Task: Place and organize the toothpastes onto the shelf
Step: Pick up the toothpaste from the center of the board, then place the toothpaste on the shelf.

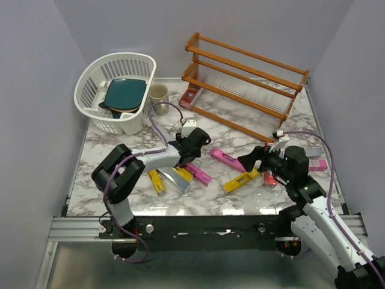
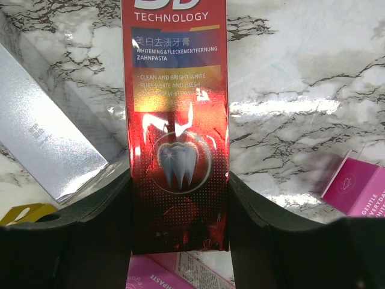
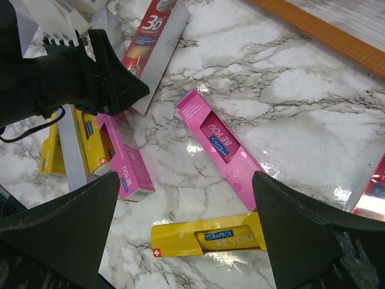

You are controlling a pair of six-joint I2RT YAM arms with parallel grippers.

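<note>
My left gripper (image 2: 179,180) is shut on the near end of a red toothpaste carton (image 2: 177,108), with a finger pressed against each long side. The carton points away over the marble. From the right wrist view this carton (image 3: 157,42) sticks out past the left gripper (image 3: 90,78). My right gripper (image 3: 185,180) hangs open above a yellow carton (image 3: 207,241) and a pink one (image 3: 219,144), holding nothing. The wooden shelf (image 1: 246,84) stands at the back right, with a red carton (image 1: 191,95) by its left end. More toothpastes lie on the table: yellow (image 1: 156,180), silver (image 1: 175,179), pink (image 1: 198,173).
A white basket (image 1: 114,90) holding dark plates stands at the back left, with a beige mug (image 1: 159,95) beside it. More cartons lie by the right arm: red (image 1: 271,179) and pink (image 1: 317,164). A silver carton (image 2: 42,138) lies just left of the left gripper.
</note>
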